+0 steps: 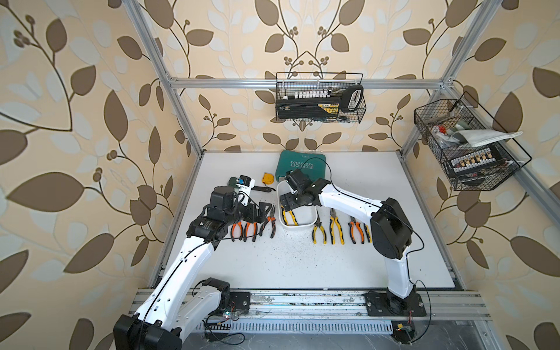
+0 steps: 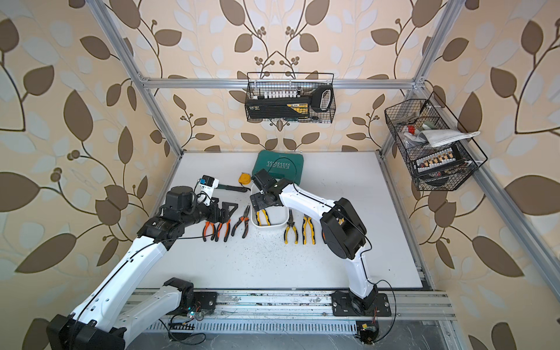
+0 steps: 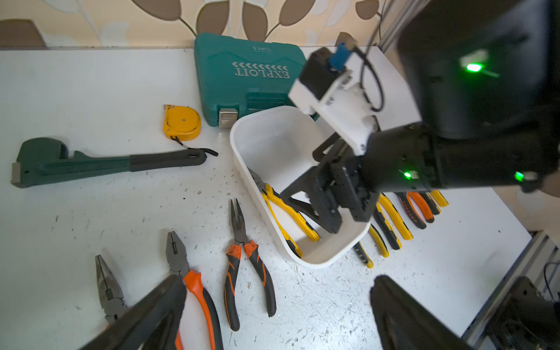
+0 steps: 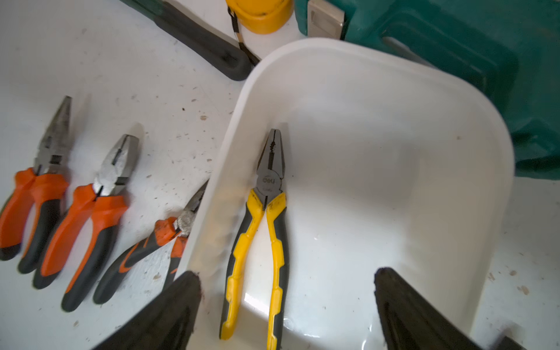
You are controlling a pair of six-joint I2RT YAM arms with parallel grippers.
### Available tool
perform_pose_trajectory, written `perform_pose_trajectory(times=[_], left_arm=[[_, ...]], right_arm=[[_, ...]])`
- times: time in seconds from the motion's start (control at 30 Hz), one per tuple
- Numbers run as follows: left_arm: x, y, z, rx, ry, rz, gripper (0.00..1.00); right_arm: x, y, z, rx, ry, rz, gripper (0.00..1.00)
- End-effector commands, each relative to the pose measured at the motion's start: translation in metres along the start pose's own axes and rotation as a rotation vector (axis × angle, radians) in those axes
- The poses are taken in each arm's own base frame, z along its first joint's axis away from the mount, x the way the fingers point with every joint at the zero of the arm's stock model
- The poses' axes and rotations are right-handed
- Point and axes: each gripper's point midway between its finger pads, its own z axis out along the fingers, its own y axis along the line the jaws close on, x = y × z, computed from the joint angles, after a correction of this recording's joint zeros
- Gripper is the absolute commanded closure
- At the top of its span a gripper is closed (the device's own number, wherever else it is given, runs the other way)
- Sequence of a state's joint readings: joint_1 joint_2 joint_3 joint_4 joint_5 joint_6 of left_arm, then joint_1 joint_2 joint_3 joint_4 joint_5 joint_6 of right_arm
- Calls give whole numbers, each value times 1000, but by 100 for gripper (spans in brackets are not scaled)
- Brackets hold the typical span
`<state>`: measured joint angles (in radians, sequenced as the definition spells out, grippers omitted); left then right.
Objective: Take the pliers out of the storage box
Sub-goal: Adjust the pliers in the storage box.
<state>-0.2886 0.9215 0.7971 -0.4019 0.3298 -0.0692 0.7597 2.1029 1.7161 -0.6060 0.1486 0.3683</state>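
Three orange-handled pliers (image 1: 250, 231) side by side toward the table's (image 1: 288, 266) left edge, outside the box. Above them the left gripper (image 3: 277, 283), spread wide, empty. Midway between the side edges, white storage box (image 1: 303, 227), one yellow-handled pliers (image 4: 269, 181) along its left wall. Over it the right gripper (image 4: 288, 275), fingers wide apart, gripping nothing. Beyond, further pliers (image 1: 334, 220) in a row on the table.

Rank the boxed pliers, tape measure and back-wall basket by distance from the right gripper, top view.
From the right gripper, in a top view:
1. pliers: in the box, just below it.
2. tape measure: by the box's far-left corner.
3. basket: hung high at the back.
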Motion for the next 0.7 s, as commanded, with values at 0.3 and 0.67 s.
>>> perform_pose_trajectory(times=[0.3,0.67], left_arm=[[20,-16,-7,87,37,211,1],[20,-19,-5,108,35,206,1]], right_arm=[[11,6,48,70,85,68,18],[33,-10,72,165,160,23,20]])
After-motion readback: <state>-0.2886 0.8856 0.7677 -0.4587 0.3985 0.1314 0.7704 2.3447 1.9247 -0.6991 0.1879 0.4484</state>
